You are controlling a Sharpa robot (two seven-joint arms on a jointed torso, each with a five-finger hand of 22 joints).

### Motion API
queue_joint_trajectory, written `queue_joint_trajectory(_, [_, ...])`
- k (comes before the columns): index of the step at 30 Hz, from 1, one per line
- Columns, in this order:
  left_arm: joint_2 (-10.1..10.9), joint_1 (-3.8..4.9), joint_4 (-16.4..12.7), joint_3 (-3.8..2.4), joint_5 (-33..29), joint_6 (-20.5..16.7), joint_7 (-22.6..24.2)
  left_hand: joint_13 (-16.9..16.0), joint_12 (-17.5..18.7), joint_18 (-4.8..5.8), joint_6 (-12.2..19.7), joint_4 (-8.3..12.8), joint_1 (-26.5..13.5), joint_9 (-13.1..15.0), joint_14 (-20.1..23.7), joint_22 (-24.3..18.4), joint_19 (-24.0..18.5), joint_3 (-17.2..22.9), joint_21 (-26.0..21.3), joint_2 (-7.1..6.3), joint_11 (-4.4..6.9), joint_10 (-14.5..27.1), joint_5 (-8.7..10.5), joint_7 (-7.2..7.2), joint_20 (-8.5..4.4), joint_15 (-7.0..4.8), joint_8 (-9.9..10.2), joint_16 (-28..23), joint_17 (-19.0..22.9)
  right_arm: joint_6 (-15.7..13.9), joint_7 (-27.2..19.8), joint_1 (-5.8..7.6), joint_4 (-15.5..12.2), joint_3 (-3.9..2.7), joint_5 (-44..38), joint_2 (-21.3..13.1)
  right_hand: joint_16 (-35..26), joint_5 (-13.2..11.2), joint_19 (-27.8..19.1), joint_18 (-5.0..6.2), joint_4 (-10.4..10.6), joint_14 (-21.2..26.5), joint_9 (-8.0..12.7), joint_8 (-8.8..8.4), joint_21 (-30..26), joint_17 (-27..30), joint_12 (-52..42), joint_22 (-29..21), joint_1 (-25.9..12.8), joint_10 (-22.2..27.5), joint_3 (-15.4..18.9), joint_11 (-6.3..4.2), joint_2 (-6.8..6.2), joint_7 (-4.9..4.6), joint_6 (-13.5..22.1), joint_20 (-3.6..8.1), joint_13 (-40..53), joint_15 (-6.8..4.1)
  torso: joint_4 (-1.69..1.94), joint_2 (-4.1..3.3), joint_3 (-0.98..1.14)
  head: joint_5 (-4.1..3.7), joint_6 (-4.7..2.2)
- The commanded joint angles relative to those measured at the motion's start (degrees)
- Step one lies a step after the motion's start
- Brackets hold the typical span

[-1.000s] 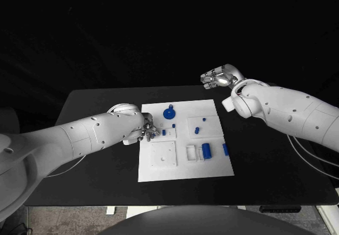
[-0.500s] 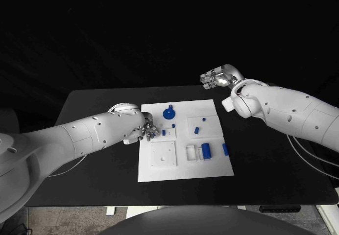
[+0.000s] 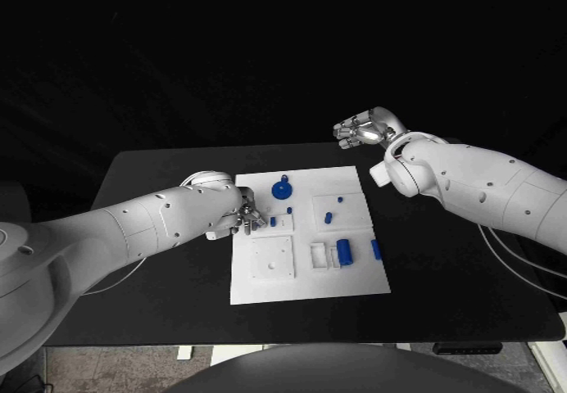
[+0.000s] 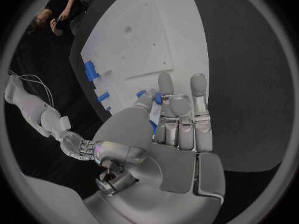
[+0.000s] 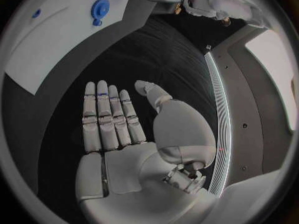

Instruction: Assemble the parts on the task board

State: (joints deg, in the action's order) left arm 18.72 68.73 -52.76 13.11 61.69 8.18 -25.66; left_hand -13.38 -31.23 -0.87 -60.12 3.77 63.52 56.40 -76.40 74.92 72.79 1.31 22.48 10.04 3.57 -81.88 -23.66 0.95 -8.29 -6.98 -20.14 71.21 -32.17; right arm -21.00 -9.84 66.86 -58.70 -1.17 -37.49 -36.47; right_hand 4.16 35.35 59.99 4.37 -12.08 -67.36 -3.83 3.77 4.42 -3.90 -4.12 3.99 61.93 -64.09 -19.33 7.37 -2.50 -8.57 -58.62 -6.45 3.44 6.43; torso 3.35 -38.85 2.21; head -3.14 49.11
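On the black bench point(image 3: 154, 176), the white task board point(image 3: 307, 274) carried blue parts, among them a block point(image 3: 344, 251) nearest the robot. At the board's left edge, the left robot hand point(image 3: 243, 219) pinched a small blue part point(image 4: 151, 95) between thumb and fingertips, just above the board. A round blue part point(image 3: 283, 190) lay toward the board's far edge. Beyond the far right corner, the right robot hand point(image 3: 365, 129) hovered flat, fingers extended, holding nothing.

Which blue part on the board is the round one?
The blue disc near the task board's far edge, ahead of the left hand. It alone is circular with a small tab; the other blue parts are short pegs or bars.
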Motion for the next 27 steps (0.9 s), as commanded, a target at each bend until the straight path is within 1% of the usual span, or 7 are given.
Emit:
queue_joint_trajectory(1, [-0.3,-0.18,0.1,0.09,-0.4,0.6,-0.2,0.1,0.3,0.51,-2.0,-1.3,-0.2,-0.1,-0.1,1.1,0.5,-0.9,-0.3,-1.29,0.22,-0.4,0.29,-2.21,-0.02,-0.32,-0.1,-0.2,0.1,0.8,-0.4,-0.02,-0.1,-0.01,-0.1,0.0,-0.3,0.2,-0.4,0.19,0.0,0.4,0.1,-0.18,-0.1,0.1,0.2,-0.1,-0.2,0.3,-0.2,-0.07,-0.54,-0.19,0.2,0.04,-0.1,0.01,0.03,-0.02,-0.03,-0.08,0.07])
queue_joint_trajectory(4, [-0.3,-0.18,0.2,0.09,-0.4,0.3,-0.3,0.1,0.3,0.51,-2.1,-2.3,-0.5,-0.2,-0.1,1.1,0.6,-1.8,-0.3,-2.11,0.27,-0.4,1.06,-2.29,-0.02,-0.32,-0.1,-0.3,0.1,0.9,-0.3,-0.02,-0.1,-0.01,-0.1,0.0,-0.3,0.2,-0.4,0.19,0.0,0.4,0.1,-0.18,-0.1,0.1,0.2,-0.1,-0.2,0.3,-0.2,-0.07,-0.54,-0.19,0.2,0.04,-0.1,0.01,0.03,0.00,-0.04,-0.10,0.13])
queue_joint_trajectory(5, [-0.3,-0.18,0.2,0.08,-0.4,0.3,-0.3,0.1,0.3,0.52,-2.3,-2.8,-0.8,-0.1,-0.2,1.1,0.6,-2.3,-0.4,-2.26,0.30,-0.5,3.46,-2.32,-0.03,-0.32,-0.2,-0.2,0.0,0.9,-0.3,-0.02,-0.1,-0.01,-0.1,0.0,-0.3,0.2,-0.4,0.19,0.0,0.4,0.1,-0.18,-0.1,0.1,0.2,-0.1,-0.2,0.3,-0.2,-0.07,-0.54,-0.19,0.2,0.04,-0.1,0.01,0.04,0.00,-0.05,-0.10,0.14])
queue_joint_trajectory(6, [-0.3,-0.18,0.2,0.08,-0.4,0.3,-0.3,0.1,0.3,0.52,-2.3,-3.2,-0.8,-0.1,-0.2,1.1,0.6,-2.7,-0.4,-2.24,0.28,-0.5,4.88,-2.31,-0.03,-0.32,-0.2,-0.2,0.0,0.9,-0.3,-0.02,-0.1,-0.01,-0.1,0.1,-0.3,0.2,-0.4,0.19,0.0,0.4,0.1,-0.18,-0.1,0.1,0.2,-0.1,-0.2,0.3,-0.2,-0.07,-0.54,-0.19,0.2,0.04,-0.1,0.01,0.04,0.00,-0.04,-0.10,0.15])
queue_joint_trajectory(11, [-0.4,-0.18,0.2,0.08,-0.5,0.3,-0.4,0.1,0.4,0.54,-2.5,-4.5,-0.1,-0.1,-0.3,1.1,0.8,-4.4,-0.5,-2.62,0.31,-0.6,5.16,-2.34,-0.06,-0.35,-0.3,-0.1,-0.1,0.9,-0.3,-0.02,-0.1,-0.01,-0.1,0.1,-0.3,0.2,-0.4,0.19,0.0,0.4,0.1,-0.18,-0.1,0.1,0.2,-0.1,-0.2,0.3,-0.2,-0.07,-0.54,-0.19,0.2,0.04,-0.1,0.01,0.04,0.04,-0.05,-0.12,0.26])
queue_joint_trajectory(19, [-0.1,-0.18,0.3,0.08,-1.1,0.4,-0.4,0.1,0.4,0.58,-2.4,-3.9,0.9,-0.1,-0.2,1.1,0.7,-4.2,-0.6,-2.49,0.30,-0.6,4.62,-2.36,-0.07,-0.36,-0.2,-0.2,-0.1,0.9,-0.3,-0.02,-0.1,-0.01,0.0,0.1,-0.3,0.2,-0.4,0.19,0.0,0.4,0.1,-0.18,-0.1,0.1,0.2,-0.1,-0.2,0.3,-0.2,-0.07,-0.54,-0.19,0.2,0.04,-0.1,0.01,0.04,0.05,-0.05,-0.08,0.20])
queue_joint_trajectory(27, [0.2,-0.17,0.3,0.08,-1.5,-0.4,-0.4,0.1,0.4,0.58,-2.4,-4.4,0.3,-0.1,-0.2,1.1,0.8,-4.6,-0.6,-2.53,0.27,-0.5,4.86,-2.31,-0.06,-0.34,-0.2,-0.3,0.1,0.9,-0.3,-0.02,-0.1,-0.01,0.1,0.0,-0.3,0.2,-0.4,0.19,0.0,0.4,0.1,-0.18,-0.1,0.1,0.2,-0.1,-0.2,0.3,-0.2,-0.07,-0.54,-0.19,0.2,0.04,-0.1,0.01,0.01,0.04,-0.06,-0.07,0.14])
